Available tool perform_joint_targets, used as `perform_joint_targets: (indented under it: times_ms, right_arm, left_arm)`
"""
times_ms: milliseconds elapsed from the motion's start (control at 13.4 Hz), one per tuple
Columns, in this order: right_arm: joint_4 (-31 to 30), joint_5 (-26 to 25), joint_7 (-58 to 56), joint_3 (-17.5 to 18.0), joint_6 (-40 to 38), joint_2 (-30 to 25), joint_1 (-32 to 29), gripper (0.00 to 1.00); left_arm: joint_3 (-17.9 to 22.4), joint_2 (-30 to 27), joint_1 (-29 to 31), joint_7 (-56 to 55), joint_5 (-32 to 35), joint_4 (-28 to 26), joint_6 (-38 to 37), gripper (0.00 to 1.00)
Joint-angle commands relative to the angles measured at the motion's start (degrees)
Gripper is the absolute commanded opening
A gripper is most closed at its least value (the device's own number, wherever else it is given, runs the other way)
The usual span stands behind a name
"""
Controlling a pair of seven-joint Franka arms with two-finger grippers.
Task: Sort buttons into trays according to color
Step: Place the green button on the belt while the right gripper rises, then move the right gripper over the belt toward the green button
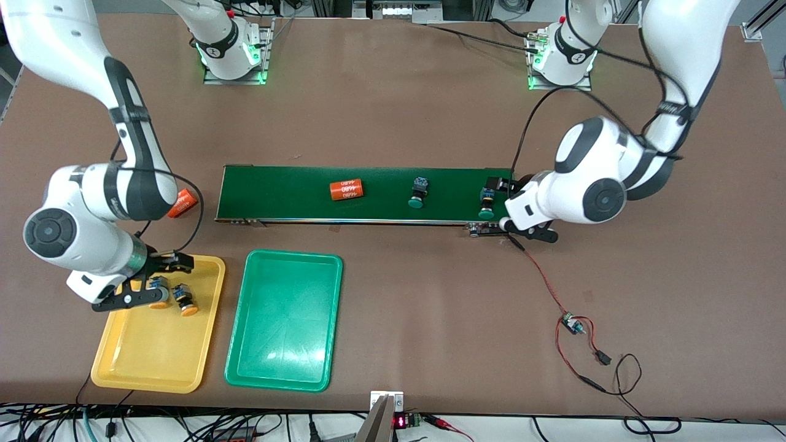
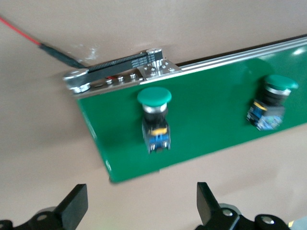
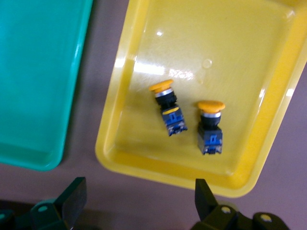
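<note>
I am working from the belt across to the trays, taking the green tray (image 1: 284, 319) as my landmark. My right pincer (image 1: 150, 279) is hanging open over the yellow tray, which lies just beside the green tray toward the right arm's end of the tabletop (image 1: 430, 307); both orange-yellow buttons (image 3: 168, 105) (image 3: 210, 125) are lying on their sides inside it, so that colour looks finished. The green tray is holding nothing yet. Farther from the front camera than the green tray, the dark-green conveyor belt (image 1: 282, 190) is carrying an orange numbered cylinder (image 1: 346, 189) and the two green buttons (image 1: 418, 193) (image 2: 154, 122). My left pincer (image 1: 498, 205) is hovering open over the belt's end by the second green button. To do this step well, I judge I should be closing across the squarish black-and-blue body, not the smooth domed cap, which would likely slip. The trays are glossy, shallow plastic with rounded corners; the belt is looking matte, and the tabletop is a dull brown sheet.
</note>
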Motion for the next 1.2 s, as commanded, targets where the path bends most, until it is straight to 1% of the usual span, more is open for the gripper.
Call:
perform_joint_targets:
  times_ms: [0, 75, 224, 299, 374, 449, 523, 598, 673, 748, 822, 897, 972, 1047, 1121]
  right_arm:
    - [-1.1, 3.3, 2.3, 0.0, -6.4, -4.9, 0.9, 1.00]
    - [-2.4, 4.0, 3.6, -0.2, -7.7, -7.1, 1.8, 1.00]
    - [-5.0, 4.3, 8.9, -0.1, -10.6, -11.1, 3.1, 1.00]
    - [-6.0, 4.7, 11.7, -0.1, -12.1, -13.0, 4.0, 1.00]
    - [-7.9, 5.9, 14.5, -0.1, -12.8, -15.3, 5.1, 1.00]
    - [-10.5, 7.5, 16.5, 0.0, -12.2, -17.9, 5.8, 1.00]
    - [-13.3, 8.8, 17.7, 0.2, -10.9, -20.5, 6.3, 1.00]
    - [-17.0, 8.8, 18.8, 0.2, -8.8, -23.3, 7.6, 1.00]
    - [-20.3, 8.8, 20.0, 0.2, -6.4, -25.5, 8.4, 1.00]
    - [-24.2, 8.8, 21.2, 1.5, -3.2, -27.7, 8.8, 1.00]
    - [-27.4, 8.8, 23.4, 3.7, -0.4, -29.5, 8.6, 1.00]
    - [-29.8, 8.8, 28.1, 5.7, 1.8, -30.5, 8.6, 1.00]
    - [-31.0, 8.3, 34.3, 9.0, 2.9, -30.6, 8.6, 1.00]
    - [-31.8, 7.9, 37.5, 10.8, 3.8, -30.5, 8.6, 1.00]
    - [-32.8, 7.9, 38.6, 11.7, 5.3, -30.6, 8.8, 1.00]
  left_arm:
    - [2.3, -2.2, 2.0, 0.9, 0.2, 5.1, -7.1, 1.00]
    - [5.5, -4.5, 1.9, 1.0, 1.2, 5.4, -7.9, 1.00]
    - [10.6, -7.4, 0.9, 1.2, 5.5, 5.4, -7.6, 1.00]
    - [14.7, -8.5, -1.1, 1.5, 8.0, 5.4, -7.6, 1.00]
    - [19.4, -9.8, -3.2, 1.9, 8.5, 5.4, -7.5, 1.00]
    - [22.9, -11.1, -5.1, 4.1, 8.4, 5.4, -7.4, 1.00]
    - [25.2, -12.3, -6.5, 6.1, 8.3, 5.4, -7.3, 1.00]
    - [28.2, -14.4, -8.1, 6.7, 8.5, 5.4, -5.1, 1.00]
    - [30.3, -16.8, -9.1, 6.7, 8.5, 4.8, -3.3, 1.00]
    - [31.8, -18.4, -9.3, 6.2, 7.8, 4.7, -3.3, 1.00]
    - [33.6, -20.2, -9.7, 6.6, 6.6, 4.2, -3.1, 1.00]
    - [34.2, -20.7, -11.8, 6.0, 6.4, 4.2, -3.1, 1.00]
    - [36.1, -20.7, -13.3, 5.9, 5.8, 4.5, -2.7, 1.00]
    - [37.5, -20.7, -13.7, 6.2, 3.6, 4.4, -0.6, 1.00]
    - [39.2, -21.1, -13.5, 6.8, -0.1, 4.0, 1.3, 1.00]
